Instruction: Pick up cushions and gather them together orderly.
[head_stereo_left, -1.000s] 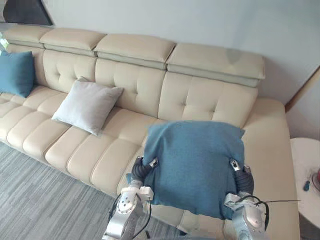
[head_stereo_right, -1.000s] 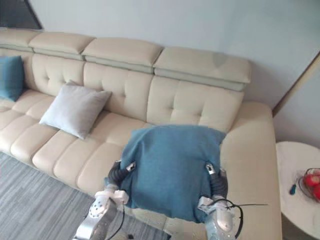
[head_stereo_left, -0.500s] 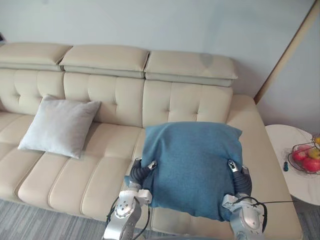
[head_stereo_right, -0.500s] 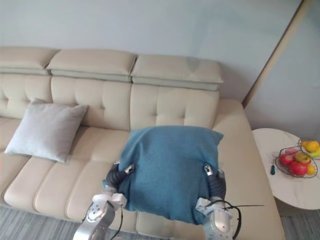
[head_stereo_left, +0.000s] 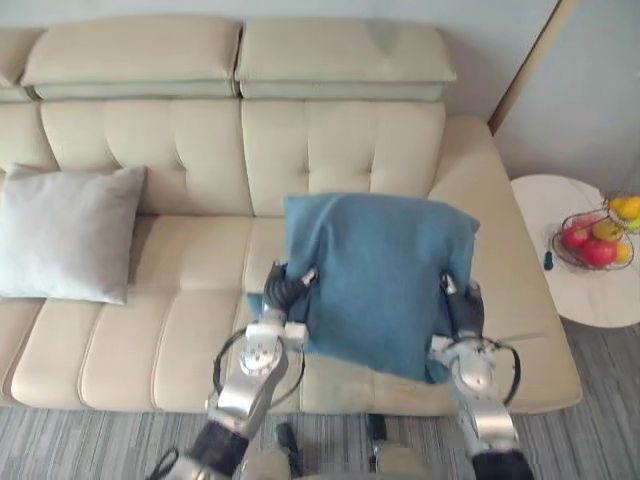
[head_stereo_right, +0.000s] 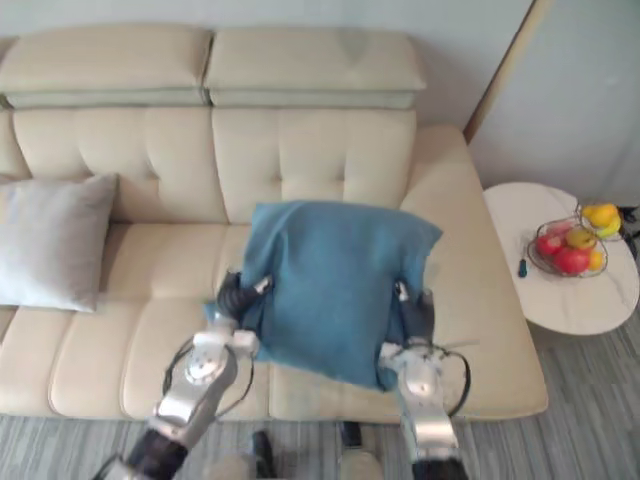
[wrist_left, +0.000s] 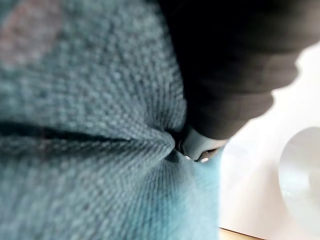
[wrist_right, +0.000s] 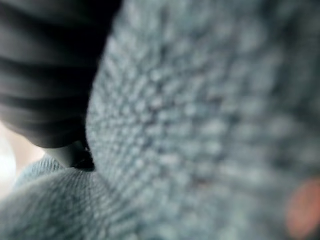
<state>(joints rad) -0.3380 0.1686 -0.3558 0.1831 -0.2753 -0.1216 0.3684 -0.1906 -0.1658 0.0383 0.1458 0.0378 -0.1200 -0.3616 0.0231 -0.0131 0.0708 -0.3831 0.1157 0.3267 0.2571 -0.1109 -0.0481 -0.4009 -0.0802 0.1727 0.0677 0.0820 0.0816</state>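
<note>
I hold a blue cushion (head_stereo_left: 375, 270) up in front of me, above the seat of the cream sofa (head_stereo_left: 200, 140). My left hand (head_stereo_left: 284, 288) grips its left edge and my right hand (head_stereo_left: 461, 304) its right edge, each with the thumb pinched onto the front face. The fingers lie behind the cloth. Up close, the blue weave (wrist_left: 90, 125) bunches against the left hand's dark cover (wrist_left: 230, 65), and the weave (wrist_right: 210, 125) likewise presses on the right hand (wrist_right: 45, 75). A light grey cushion (head_stereo_left: 60, 235) leans against the sofa back at the left.
A round white side table (head_stereo_left: 590, 295) stands right of the sofa's arm, carrying a wire basket of fruit (head_stereo_left: 595, 240). Grey striped carpet (head_stereo_left: 600, 400) runs along the sofa's front. A wall with a wooden strip rises behind.
The camera has swung right along the sofa, so the grey cushion and side table have shifted left. The blue cushion stays gripped in both hands, now tilted slightly.
</note>
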